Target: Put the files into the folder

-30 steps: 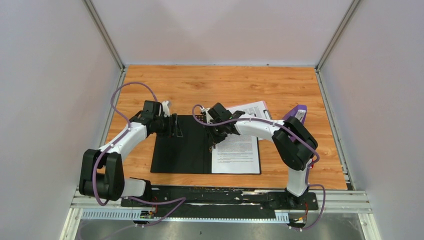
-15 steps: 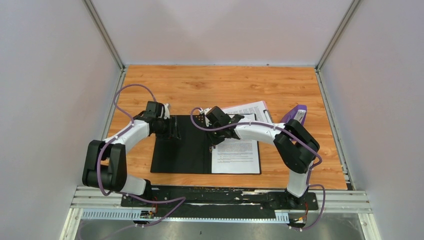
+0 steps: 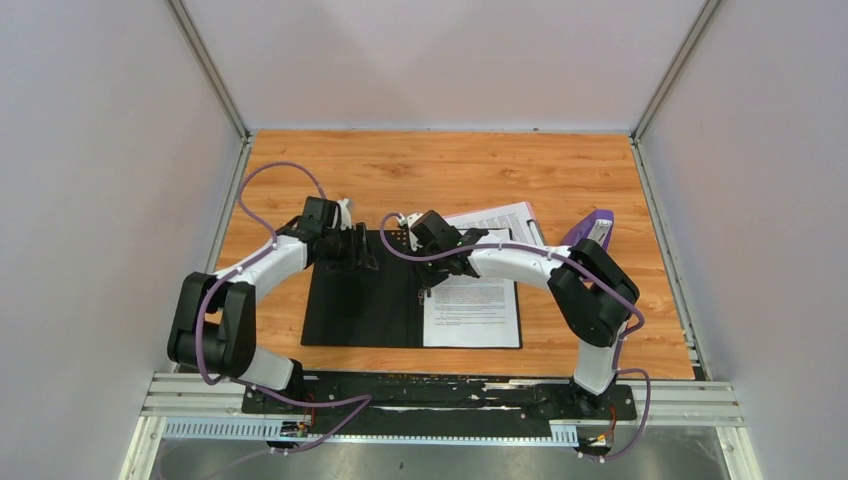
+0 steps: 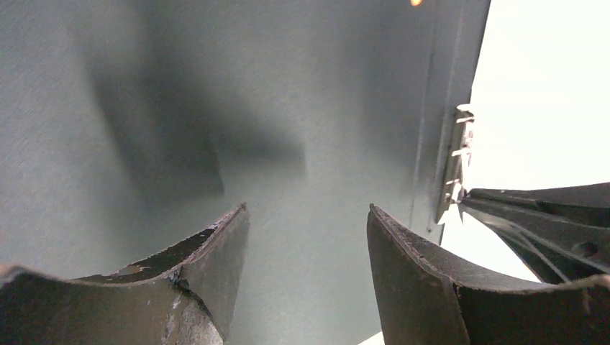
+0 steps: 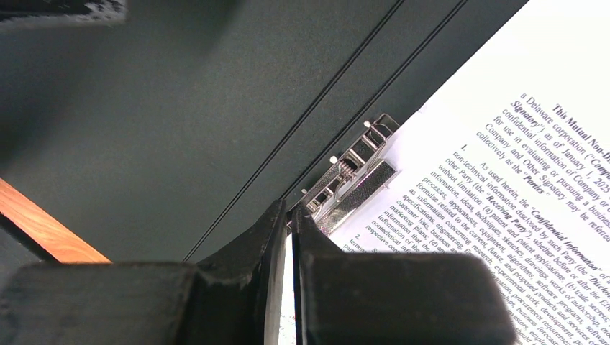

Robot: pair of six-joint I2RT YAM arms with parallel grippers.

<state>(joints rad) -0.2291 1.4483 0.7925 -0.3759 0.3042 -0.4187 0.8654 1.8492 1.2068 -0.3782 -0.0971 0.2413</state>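
The folder [image 3: 365, 305] lies open on the table, black inside up. A printed white file [image 3: 480, 305] lies on its right half, and another sheet [image 3: 500, 217] sticks out behind it. My left gripper [image 3: 362, 250] is open and empty, low over the folder's left flap [image 4: 216, 108] near its back edge. My right gripper [image 3: 432, 283] is shut, its tips [image 5: 289, 215] at the metal clip [image 5: 352, 180] along the folder's spine, at the file's left edge [image 5: 518, 180]. The clip also shows in the left wrist view [image 4: 453, 169].
A purple object [image 3: 595, 228] lies on the wooden table [image 3: 450, 170] to the right of the papers, beside my right arm's elbow. Grey walls enclose the table on three sides.
My left gripper has moved slightly right, still over the folder's left flap. My right gripper has shifted slightly along the spine and stays shut.
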